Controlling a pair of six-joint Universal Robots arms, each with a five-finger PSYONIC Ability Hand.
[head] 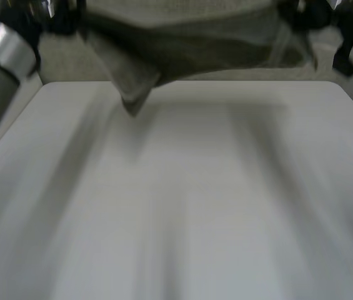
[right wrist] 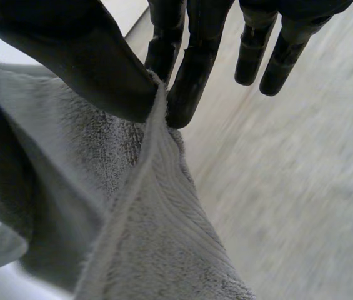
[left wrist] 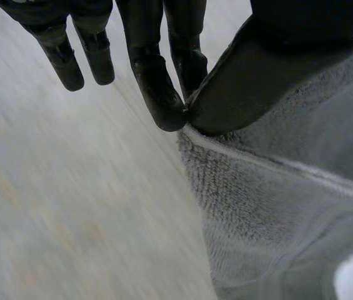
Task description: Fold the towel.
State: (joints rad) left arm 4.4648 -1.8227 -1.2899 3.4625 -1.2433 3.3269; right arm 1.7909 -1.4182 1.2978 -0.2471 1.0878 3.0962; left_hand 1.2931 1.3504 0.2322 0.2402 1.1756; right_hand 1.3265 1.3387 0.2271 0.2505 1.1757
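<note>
A grey towel (head: pixel 188 37) hangs lifted above the far edge of the white table (head: pixel 182 206), stretched sideways, with one corner drooping to a point (head: pixel 131 106). In the left wrist view my left hand (left wrist: pixel 164 81) pinches the towel's hemmed edge (left wrist: pixel 257 206) between thumb and straight fingers. My right hand (right wrist: pixel 182 81) pinches the towel (right wrist: pixel 139 212) the same way at its other top corner, thumb against fingers. Both hands hold the cloth in the air.
My left arm's grey joint (head: pixel 1 56) stands at the table's far left. My right hand and wrist are in the air at the table's far right corner. A light wall passes behind the left hand.
</note>
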